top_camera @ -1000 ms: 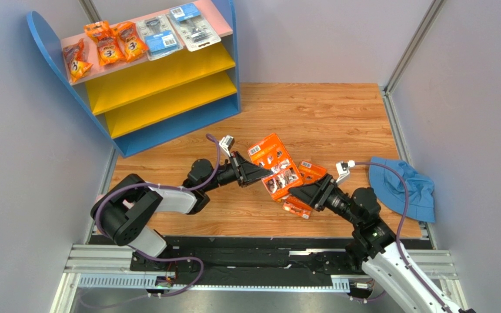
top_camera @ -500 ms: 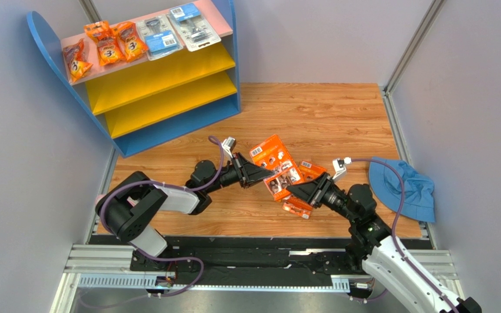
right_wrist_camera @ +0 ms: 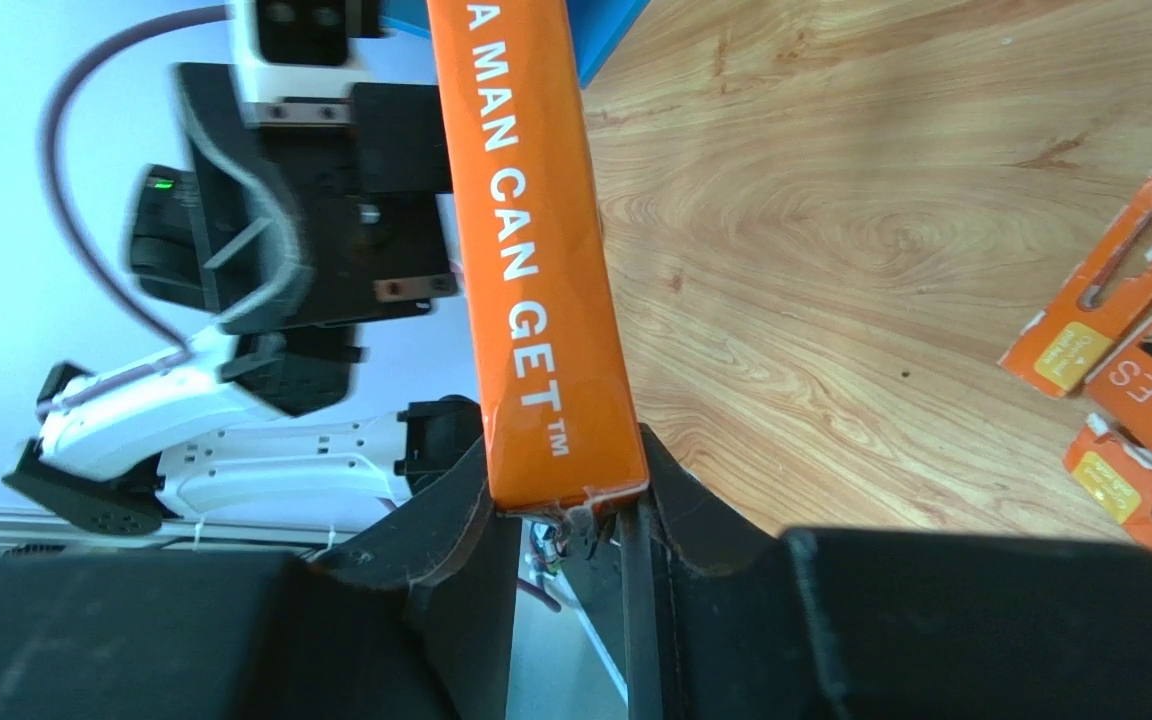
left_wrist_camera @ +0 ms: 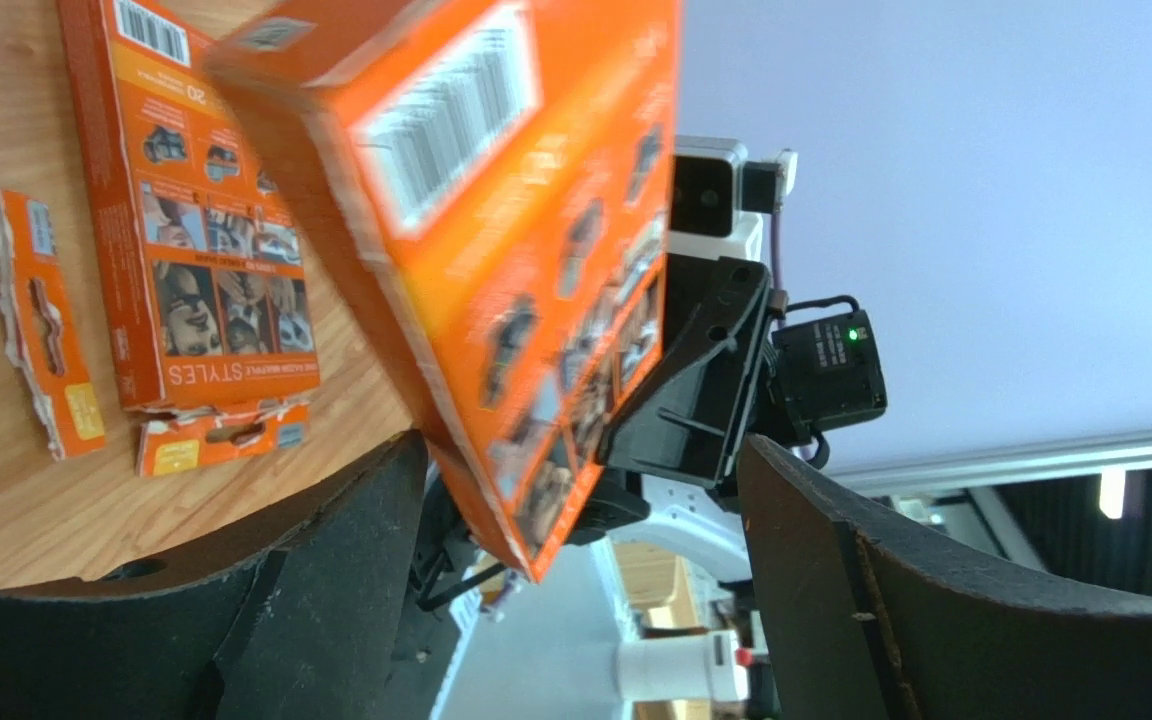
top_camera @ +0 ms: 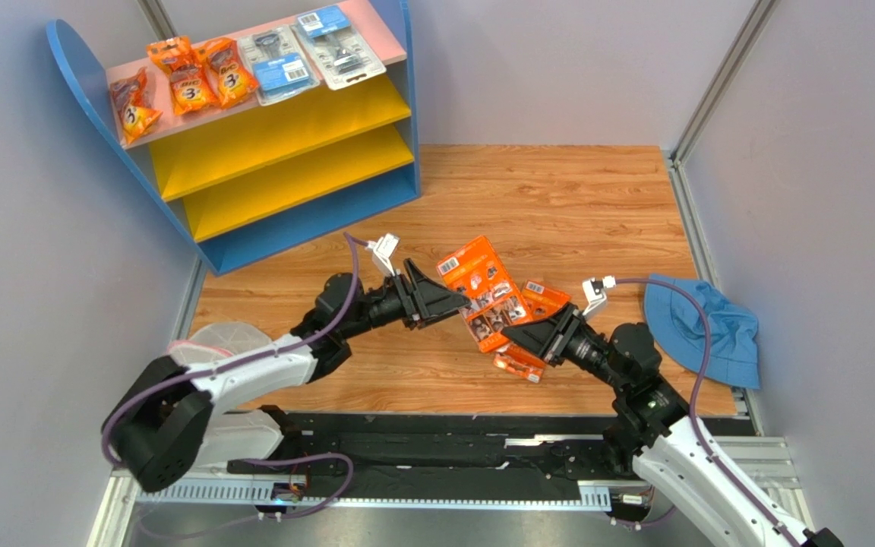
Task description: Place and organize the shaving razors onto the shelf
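Glossy orange card pack [right_wrist_camera: 537, 255], smooth wood-grain table [top_camera: 556, 194]

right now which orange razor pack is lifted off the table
The wide orange card in the right gripper; the other orange packs lie on the table or shelf.

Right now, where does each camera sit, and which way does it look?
Top external: fixed high behind the robot, looking down on the table and shelf; left arm and right arm show.
Left wrist: rides the left wrist, looking through the open left gripper at the orange pack and the right gripper beyond.
Right wrist: rides the right wrist, looking along its fingers, shut on that pack, towards the left gripper.
Shared: both wrist views see that pack.
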`<action>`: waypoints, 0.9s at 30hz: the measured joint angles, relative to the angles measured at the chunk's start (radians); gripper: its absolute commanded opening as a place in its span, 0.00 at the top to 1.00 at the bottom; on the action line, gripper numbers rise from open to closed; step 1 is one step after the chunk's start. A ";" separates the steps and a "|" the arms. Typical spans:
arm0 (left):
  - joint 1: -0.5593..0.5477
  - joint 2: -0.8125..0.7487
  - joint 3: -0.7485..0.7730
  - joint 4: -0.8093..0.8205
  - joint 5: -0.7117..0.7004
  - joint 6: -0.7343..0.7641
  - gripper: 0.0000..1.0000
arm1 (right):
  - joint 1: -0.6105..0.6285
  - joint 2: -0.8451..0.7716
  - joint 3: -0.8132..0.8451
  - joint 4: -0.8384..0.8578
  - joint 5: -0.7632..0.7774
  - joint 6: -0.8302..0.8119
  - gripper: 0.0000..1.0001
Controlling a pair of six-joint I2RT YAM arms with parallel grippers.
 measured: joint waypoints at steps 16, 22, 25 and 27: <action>-0.001 -0.499 0.310 -1.382 -0.596 0.502 0.05 | 0.000 0.128 0.023 -0.067 0.007 -0.041 1.00; -0.001 -0.573 0.231 -1.556 -0.660 0.512 0.04 | 0.000 0.267 0.144 -0.057 -0.010 -0.082 1.00; -0.001 -0.630 0.178 -1.598 -0.663 0.503 0.04 | 0.000 0.374 0.219 -0.020 -0.033 -0.101 1.00; -0.001 -0.658 0.152 -1.604 -0.656 0.492 0.04 | 0.000 0.446 0.263 0.012 -0.055 -0.110 1.00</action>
